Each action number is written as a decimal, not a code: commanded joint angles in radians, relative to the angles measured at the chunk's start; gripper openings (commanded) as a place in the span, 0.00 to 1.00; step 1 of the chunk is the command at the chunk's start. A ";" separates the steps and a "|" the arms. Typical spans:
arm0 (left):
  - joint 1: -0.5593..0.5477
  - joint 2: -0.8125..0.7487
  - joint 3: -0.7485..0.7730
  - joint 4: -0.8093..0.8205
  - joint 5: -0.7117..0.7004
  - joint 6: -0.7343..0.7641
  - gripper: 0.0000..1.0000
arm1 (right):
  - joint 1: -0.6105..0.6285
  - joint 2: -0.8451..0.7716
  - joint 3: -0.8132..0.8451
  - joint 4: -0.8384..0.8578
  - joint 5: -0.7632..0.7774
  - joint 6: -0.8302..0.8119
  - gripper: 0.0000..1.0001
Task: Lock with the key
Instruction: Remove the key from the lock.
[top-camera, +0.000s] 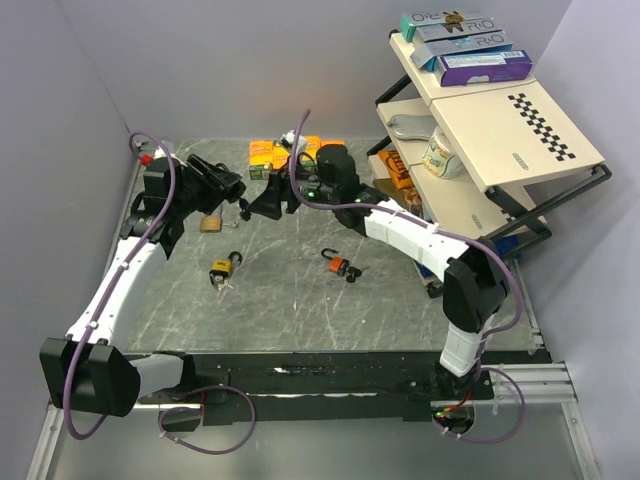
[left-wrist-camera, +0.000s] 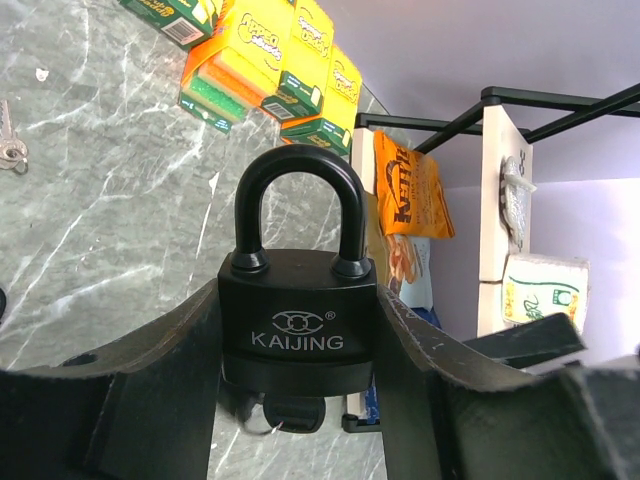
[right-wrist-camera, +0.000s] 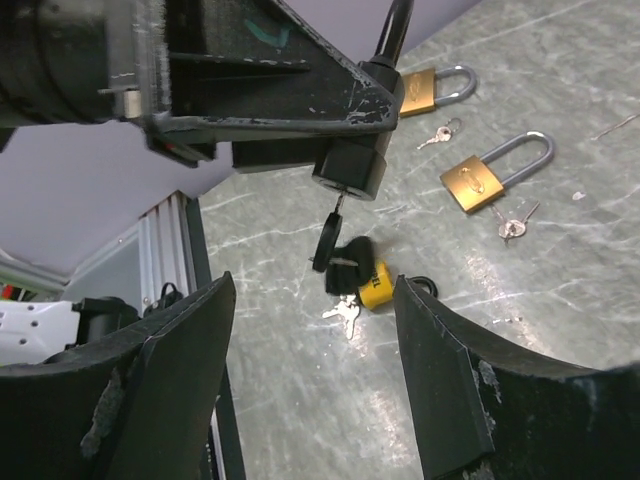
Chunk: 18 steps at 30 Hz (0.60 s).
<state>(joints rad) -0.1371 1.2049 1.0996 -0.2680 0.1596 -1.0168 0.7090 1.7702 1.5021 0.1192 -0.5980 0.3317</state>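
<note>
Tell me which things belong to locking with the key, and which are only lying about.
Job: black KAIJING padlock in left pincer; black-headed key hanging from it; open right pincer.
Lying about: yellow-cased padlock, orange-cased padlock, brass padlock, yellow sponge packs.

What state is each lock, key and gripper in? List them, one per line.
Black padlock: shackle shut, held, key in keyhole.
Key: inserted from below, not gripped.
Left gripper: shut on black padlock.
Right gripper: open, holding nothing.
Nearer brass padlock: shackle shut, lying flat.
Farther brass padlock: shackle shut, lying flat.
Orange padlock: lying flat, shackle open.
Yellow padlock: lying flat, shackle unclear.
</note>
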 joint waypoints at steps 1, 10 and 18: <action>-0.004 -0.051 0.016 0.124 0.003 -0.039 0.01 | 0.018 0.038 0.073 0.039 0.035 -0.010 0.69; -0.004 -0.073 -0.003 0.130 -0.003 -0.042 0.01 | 0.058 0.100 0.127 0.022 0.037 -0.014 0.61; -0.002 -0.071 0.003 0.138 -0.005 -0.042 0.01 | 0.087 0.129 0.159 -0.003 0.050 -0.043 0.34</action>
<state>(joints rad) -0.1371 1.1854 1.0763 -0.2523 0.1585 -1.0344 0.7818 1.8801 1.6157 0.1020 -0.5495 0.2977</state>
